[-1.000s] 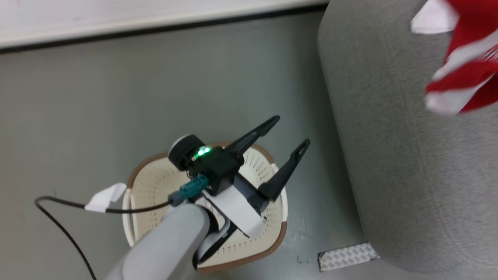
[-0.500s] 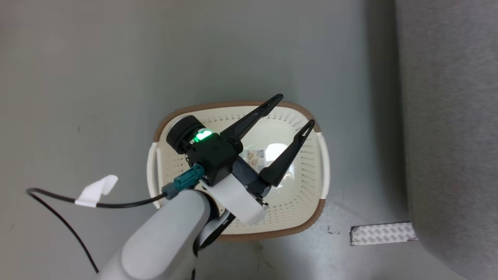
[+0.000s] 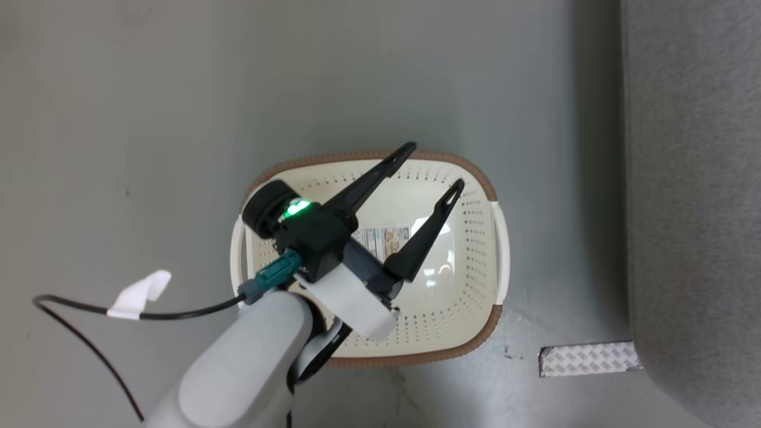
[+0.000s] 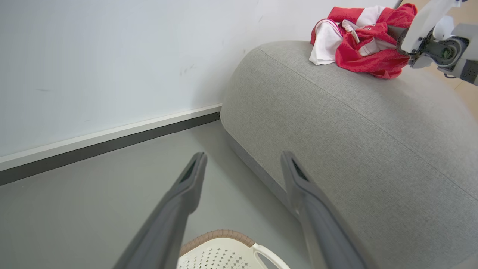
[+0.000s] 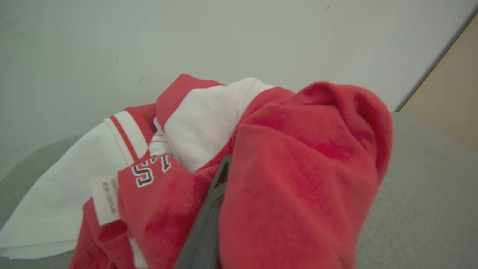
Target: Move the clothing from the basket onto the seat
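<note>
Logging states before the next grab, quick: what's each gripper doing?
Left gripper: open, empty, over the basket.
Right gripper: cannot tell; the clothing covers one of its fingers.

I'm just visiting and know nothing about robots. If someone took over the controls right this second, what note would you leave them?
Left gripper: open, holding nothing, above the basket.
Right gripper: in the clothing; cloth covers one finger, so grip unclear.
Clothing: heaped on the seat.
Done: the basket's visible floor is bare but for a label.
Left: probably only free the right gripper and pull back.
</note>
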Controlling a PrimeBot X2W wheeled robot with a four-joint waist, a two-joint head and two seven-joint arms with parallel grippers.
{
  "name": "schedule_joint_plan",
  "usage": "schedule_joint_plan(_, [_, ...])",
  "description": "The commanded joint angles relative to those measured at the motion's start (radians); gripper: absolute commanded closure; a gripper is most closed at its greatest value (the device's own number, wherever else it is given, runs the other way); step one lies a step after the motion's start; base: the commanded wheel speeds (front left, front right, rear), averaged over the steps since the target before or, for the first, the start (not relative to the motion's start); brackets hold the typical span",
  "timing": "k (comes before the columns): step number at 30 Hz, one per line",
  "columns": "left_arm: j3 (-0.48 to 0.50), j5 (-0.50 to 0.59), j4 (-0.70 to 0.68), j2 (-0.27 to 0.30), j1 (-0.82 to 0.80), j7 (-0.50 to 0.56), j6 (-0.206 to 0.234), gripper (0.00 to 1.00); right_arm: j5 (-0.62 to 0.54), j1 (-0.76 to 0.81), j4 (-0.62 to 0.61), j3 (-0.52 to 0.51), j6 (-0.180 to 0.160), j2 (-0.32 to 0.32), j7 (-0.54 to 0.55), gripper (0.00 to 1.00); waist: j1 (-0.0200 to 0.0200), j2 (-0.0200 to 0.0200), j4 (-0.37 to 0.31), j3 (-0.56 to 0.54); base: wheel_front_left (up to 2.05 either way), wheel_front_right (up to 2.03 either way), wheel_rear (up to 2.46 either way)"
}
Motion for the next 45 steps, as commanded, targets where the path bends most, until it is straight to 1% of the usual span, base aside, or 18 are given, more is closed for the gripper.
schedule_joint_plan(1, [0.003,-0.021,0.009,0.008,0.024,-0.006,0.006,0.0,-0.005,0.034,0.008,0.007,-0.003,0.002,-0.016,0.05,-0.0001,0.0,-0.014,-0.038,0.0,0.0,0.0])
schedule_joint_plan(2, [0.004,-0.022,0.014,0.008,0.033,-0.007,0.008,0.0,-0.004,0.05,0.012,0.011,-0.003,0.007,-0.023,0.0,-0.0001,0.0,-0.019,-0.054,0.0,0.0,0.0])
schedule_joint_plan(7, [0.008,-0.042,0.035,0.012,0.076,-0.015,0.019,0.0,0.015,0.155,0.014,0.081,-0.003,0.029,-0.04,0.0,-0.0001,0.0,-0.042,-0.142,0.0,0.0,0.0])
schedule_joint_plan(11, [0.01,-0.055,0.056,0.011,0.107,-0.023,0.028,0.0,0.039,0.26,-0.019,0.136,-0.003,0.035,-0.07,0.0,-0.0001,0.0,-0.052,-0.217,0.0,0.0,0.0])
schedule_joint_plan(18, [0.024,-0.095,0.1,0.002,0.184,-0.036,0.046,0.0,0.087,0.48,-0.143,0.202,-0.003,0.066,-0.139,0.0,-0.0001,0.0,-0.042,-0.35,0.0,0.0,0.0])
schedule_joint_plan(23, [0.054,-0.122,0.141,0.009,0.258,-0.045,0.07,0.0,0.092,0.645,-0.257,0.249,-0.003,0.116,-0.179,0.0,-0.0001,0.0,-0.025,-0.446,0.0,0.0,0.0])
schedule_joint_plan(28, [0.104,-0.144,0.167,0.02,0.348,-0.052,0.102,0.0,0.079,0.779,-0.338,0.288,-0.003,0.195,-0.217,0.0,-0.0001,0.0,-0.006,-0.529,0.0,0.0,0.0])
schedule_joint_plan(35, [0.203,-0.133,0.159,0.026,0.48,-0.051,0.151,0.0,0.057,0.926,-0.386,0.349,-0.003,0.284,-0.259,0.0,-0.0001,0.0,0.042,-0.623,0.0,0.0,0.0])
schedule_joint_plan(38, [0.254,-0.135,0.157,0.014,0.534,-0.051,0.158,0.0,0.053,0.978,-0.399,0.372,-0.003,0.311,-0.27,0.0,-0.0001,0.0,0.062,-0.651,0.0,0.0,0.0])
schedule_joint_plan(44, [0.311,-0.116,0.17,-0.001,0.616,-0.051,0.153,0.0,0.065,1.051,-0.397,0.394,-0.003,0.331,-0.284,0.0,-0.0001,0.0,0.088,-0.703,0.0,0.0,0.0])
schedule_joint_plan(45, [0.336,-0.105,0.168,-0.006,0.647,-0.051,0.153,0.0,0.072,1.075,-0.387,0.408,-0.003,0.335,-0.286,0.0,-0.0001,0.0,0.094,-0.725,0.0,0.0,0.0])
